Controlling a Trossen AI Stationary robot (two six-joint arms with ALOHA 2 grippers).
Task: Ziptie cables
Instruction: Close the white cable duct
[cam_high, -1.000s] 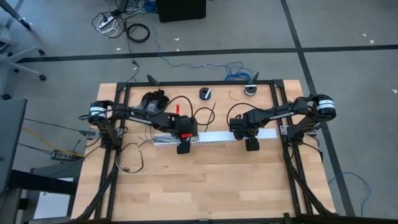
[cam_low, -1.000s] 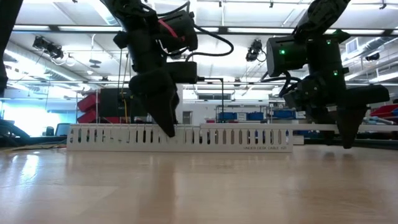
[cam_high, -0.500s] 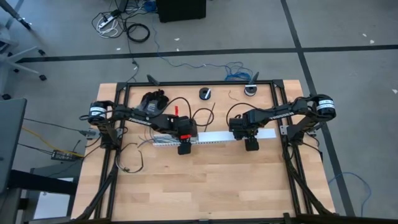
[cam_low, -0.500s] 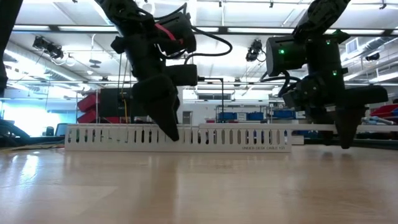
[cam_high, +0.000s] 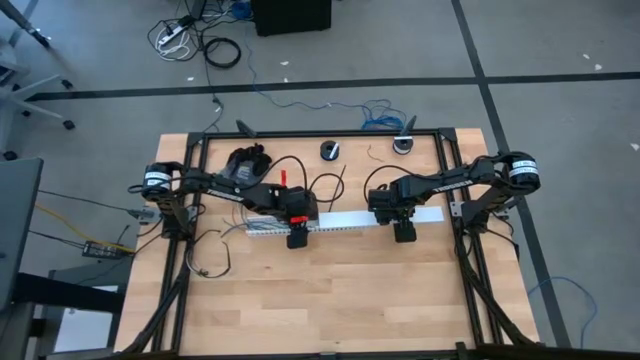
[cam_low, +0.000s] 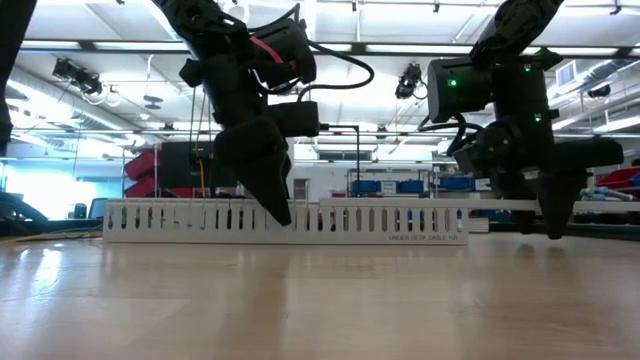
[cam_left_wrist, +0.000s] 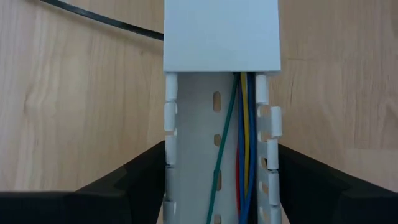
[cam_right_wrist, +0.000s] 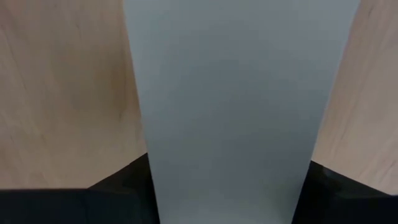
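Since the earlier frame the left gripper (cam_low: 278, 205) has edged slightly along the white slotted duct (cam_high: 340, 222), its fingers drawing a little closer to the duct walls; the right gripper (cam_low: 548, 215) has not shifted

Coloured wires (cam_left_wrist: 242, 149), green, yellow, red and blue, lie inside the open channel of the duct, running lengthwise under the edge of the white cover (cam_left_wrist: 221, 34) that caps the duct's right-hand part. A loose tangle of thin dark cables (cam_high: 205, 262) lies on the wooden table (cam_high: 330, 300) near its left edge, well apart from both grippers and untouched

In the left wrist view the left gripper's 2 fingers (cam_left_wrist: 134, 180) straddle the uncovered duct, 1 on each side, just beside the slotted walls; whether they press the walls cannot be told. In the right wrist view the right gripper's fingers (cam_right_wrist: 118, 180) stand either side of the covered section in the same way, contact unclear

From above, the duct lies across the table's middle, with the left gripper at the cover's left end and the right gripper near the duct's right end. 2 small round dark objects (cam_high: 330, 150) sit near the table's far edge
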